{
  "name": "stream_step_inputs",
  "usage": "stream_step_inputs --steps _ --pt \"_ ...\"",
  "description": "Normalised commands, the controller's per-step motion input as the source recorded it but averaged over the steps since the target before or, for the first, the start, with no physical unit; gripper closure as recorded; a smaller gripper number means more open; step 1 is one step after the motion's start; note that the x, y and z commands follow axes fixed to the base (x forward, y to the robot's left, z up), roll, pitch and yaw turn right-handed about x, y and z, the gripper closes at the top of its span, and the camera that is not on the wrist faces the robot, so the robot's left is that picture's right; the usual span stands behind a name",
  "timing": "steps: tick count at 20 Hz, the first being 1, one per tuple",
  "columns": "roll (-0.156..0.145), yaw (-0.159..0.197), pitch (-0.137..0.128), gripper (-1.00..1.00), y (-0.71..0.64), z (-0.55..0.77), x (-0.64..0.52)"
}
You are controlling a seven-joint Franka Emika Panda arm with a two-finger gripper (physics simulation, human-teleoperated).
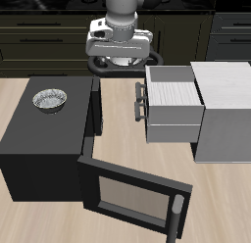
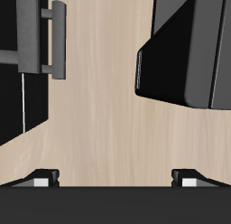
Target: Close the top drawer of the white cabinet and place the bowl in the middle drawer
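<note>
Hovering over the table's far side with its fingers spread wide and empty, the gripper hangs between the white cabinet's pulled-out top drawer and the black box carrying the bowl.

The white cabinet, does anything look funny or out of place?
Yes. The top drawer of the white cabinet is pulled far out. The bowl sits on top of the black box, whose glass door hangs wide open. Nothing looks spilled or broken.
</note>
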Motion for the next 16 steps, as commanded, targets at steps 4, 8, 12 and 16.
stream_step_inputs --steps 4,8,12,16 --pt "0.006 0.078 -0.013 -1.00 -0.02 0.07 0.12" --pt "0.020 -0.044 0.009 -1.00 0.07 -0.01 0.10" --pt "0.018 -0.033 -0.032 -1.00 0.06 0.07 -0.03" --pt "0.002 -0.009 -0.022 -1.00 0.01 0.04 -0.01"
